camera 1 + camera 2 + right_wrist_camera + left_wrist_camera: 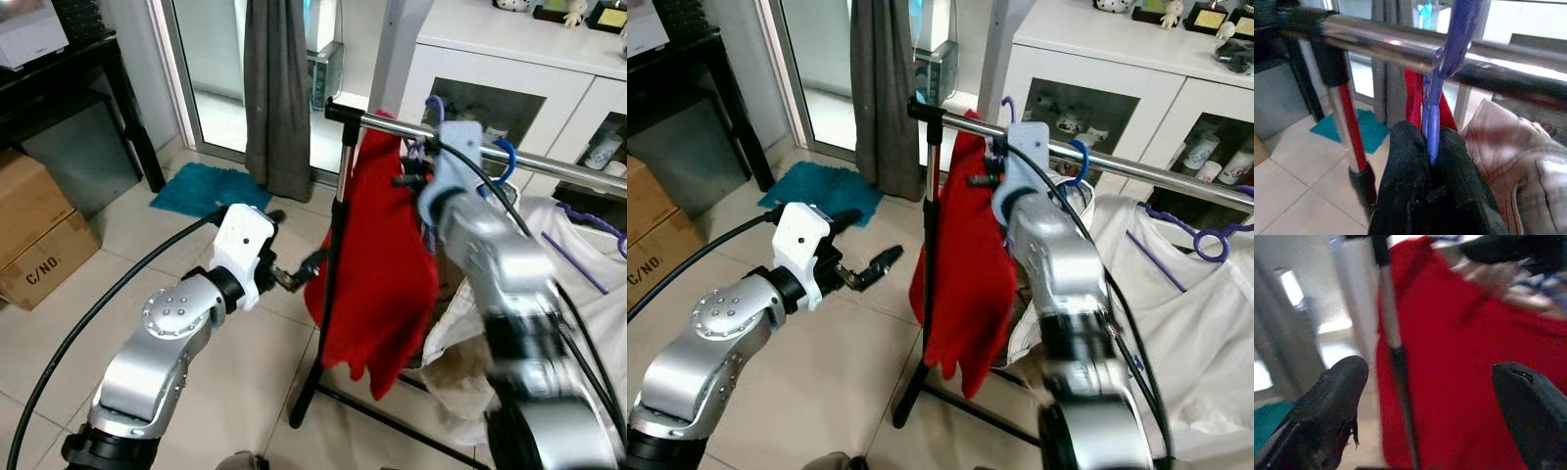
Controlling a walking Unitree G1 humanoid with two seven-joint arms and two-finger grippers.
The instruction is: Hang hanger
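A: Right gripper (1431,147) — position?
B: Raised to the chrome rail (1400,49) of the clothes rack. Its fingers are pressed together, pinching the neck of the purple hanger (1436,98).

A: And the hanger itself?
B: Hook is in front of the rail, not yet over it, just beside the rack's upright post (333,235). A red garment (377,274) hangs from it, below the rail, draping down beside the post.

A: Left gripper (867,269)?
B: Held lower, out to the robot's left of the post, pointing toward the red garment. Fingers spread, nothing between them; the wrist view shows the post and red cloth through the gap.

A: Surroundings?
B: Blue hanger (505,162) further along the rail. White clothing (1195,294) heaped to the right, with another purple hanger (1205,240) lying on it. White cabinet (1097,59) behind. Grey curtain (277,88), teal mat (211,188) on the tiled floor, cardboard boxes (34,230) on the left.
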